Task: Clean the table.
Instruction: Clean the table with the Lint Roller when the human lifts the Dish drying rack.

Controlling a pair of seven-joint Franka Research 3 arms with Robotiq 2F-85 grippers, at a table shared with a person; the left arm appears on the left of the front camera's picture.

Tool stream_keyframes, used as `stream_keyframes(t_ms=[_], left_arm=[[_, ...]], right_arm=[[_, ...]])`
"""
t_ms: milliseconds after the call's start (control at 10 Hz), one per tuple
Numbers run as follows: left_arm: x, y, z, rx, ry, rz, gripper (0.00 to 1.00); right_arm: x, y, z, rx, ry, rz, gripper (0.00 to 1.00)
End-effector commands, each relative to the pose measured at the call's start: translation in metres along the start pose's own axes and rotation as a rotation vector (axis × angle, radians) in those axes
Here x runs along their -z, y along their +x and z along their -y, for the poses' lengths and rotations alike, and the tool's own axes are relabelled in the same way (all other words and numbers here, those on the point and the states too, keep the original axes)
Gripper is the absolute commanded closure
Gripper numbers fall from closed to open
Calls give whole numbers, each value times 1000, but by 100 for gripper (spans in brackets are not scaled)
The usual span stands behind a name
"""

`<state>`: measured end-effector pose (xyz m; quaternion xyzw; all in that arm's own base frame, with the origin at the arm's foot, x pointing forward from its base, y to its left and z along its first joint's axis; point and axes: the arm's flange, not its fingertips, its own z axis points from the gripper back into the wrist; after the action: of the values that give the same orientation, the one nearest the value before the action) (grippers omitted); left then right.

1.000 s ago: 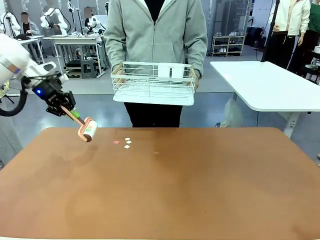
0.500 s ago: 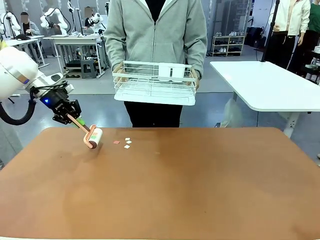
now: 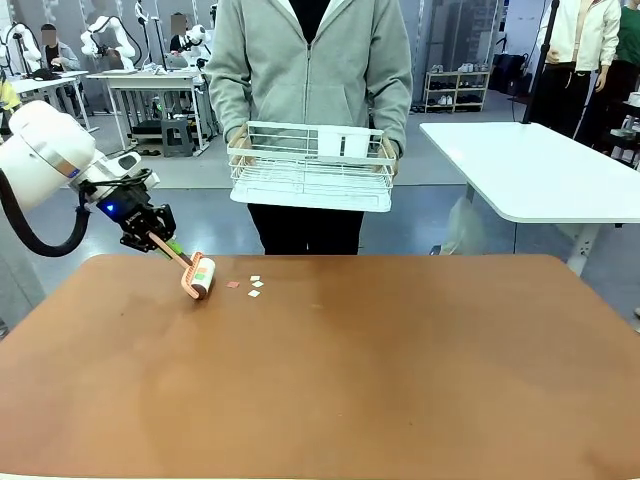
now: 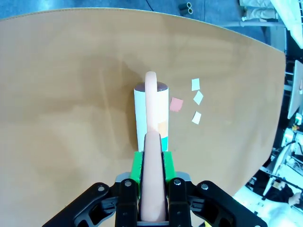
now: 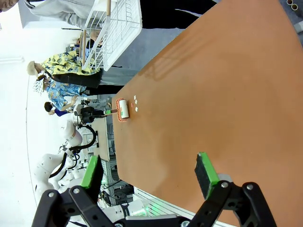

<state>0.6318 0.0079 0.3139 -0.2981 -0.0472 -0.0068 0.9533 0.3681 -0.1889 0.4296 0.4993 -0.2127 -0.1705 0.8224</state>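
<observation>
Reddish-brown table (image 3: 400,380) fills the foreground, between the robot and a person (image 3: 310,70) standing at its far edge. The person holds a white wire basket (image 3: 310,165) level in both hands above that edge, probably ready to receive whatever is cleared away.

The left gripper (image 3: 157,240) is clamped on the peach handle of a lint roller (image 3: 201,277). Its green pads pinch the handle from both sides, so the roll leads and the wrist rides clear of the top. The roll sits low at the far left of the table, touching it or very nearly so. Its long side faces the litter, which suits a rolling pass.

The right gripper (image 5: 149,172) hangs above the table well apart from the roller, fingers spread wide with nothing between them, seemingly parked out of the way.

Just beside the roll lie a few paper scraps (image 3: 251,287), one pink and three white, close together.

The top is smooth and matte, so the roll should run freely and flat scraps should lift. Beyond it are a grey floor, a white-topped table (image 3: 530,170) at the right and workbenches farther back.
</observation>
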Motion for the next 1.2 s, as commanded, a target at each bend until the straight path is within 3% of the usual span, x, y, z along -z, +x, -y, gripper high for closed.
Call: stream_keyframes(t_ms=[0, 300, 800, 1100], left_arm=[[8, 8, 1, -30, -44, 18, 79], [34, 0, 13, -28, -97, -11, 79], [95, 19, 97, 12, -147, -73, 79], [101, 30, 130, 10, -210, -35, 79]], right_arm=[[-1, 0, -2, -1, 16, 3, 0], [-1, 0, -2, -1, 16, 3, 0], [-1, 0, -2, -1, 16, 3, 0], [-1, 0, -2, -1, 16, 3, 0]])
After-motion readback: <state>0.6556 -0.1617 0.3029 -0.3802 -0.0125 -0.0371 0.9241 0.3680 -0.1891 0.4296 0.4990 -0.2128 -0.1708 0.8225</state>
